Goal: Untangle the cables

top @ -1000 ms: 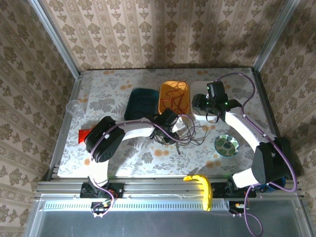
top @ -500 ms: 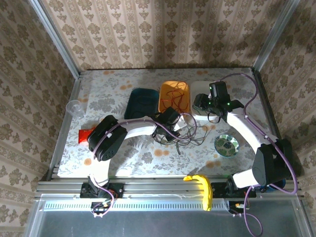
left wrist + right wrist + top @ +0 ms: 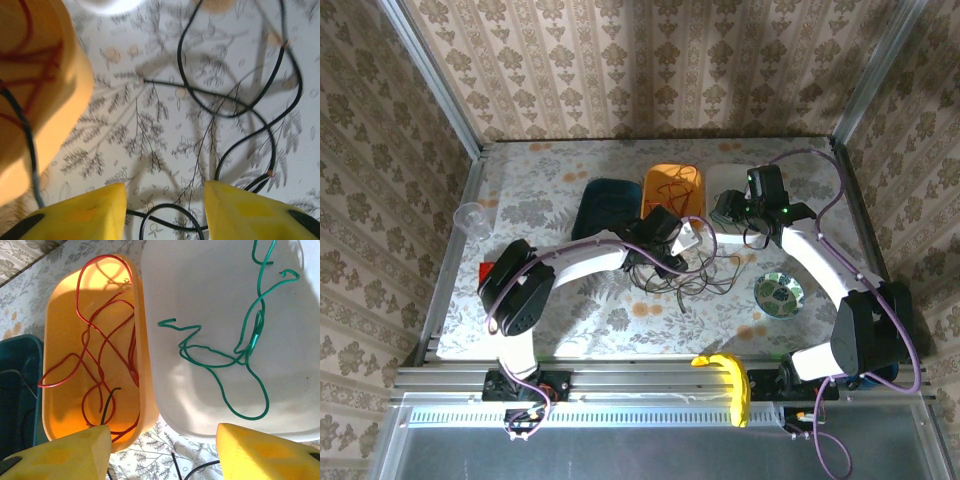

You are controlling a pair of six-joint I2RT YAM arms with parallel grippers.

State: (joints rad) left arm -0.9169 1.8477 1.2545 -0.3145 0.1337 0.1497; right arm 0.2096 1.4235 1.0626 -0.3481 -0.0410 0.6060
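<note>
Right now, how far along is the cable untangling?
Done: the red cable lies in the orange bin, the green cable in the white bin.
In hand: the left tool hangs open over the black cables, gripping nothing; the right tool is open above the bins.
Left: black loops cross on the table, and one black end lies in the orange bin.

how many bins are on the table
3, side by side: teal bin left, orange bin with the red cable middle, white bin with the green cable right.
</note>
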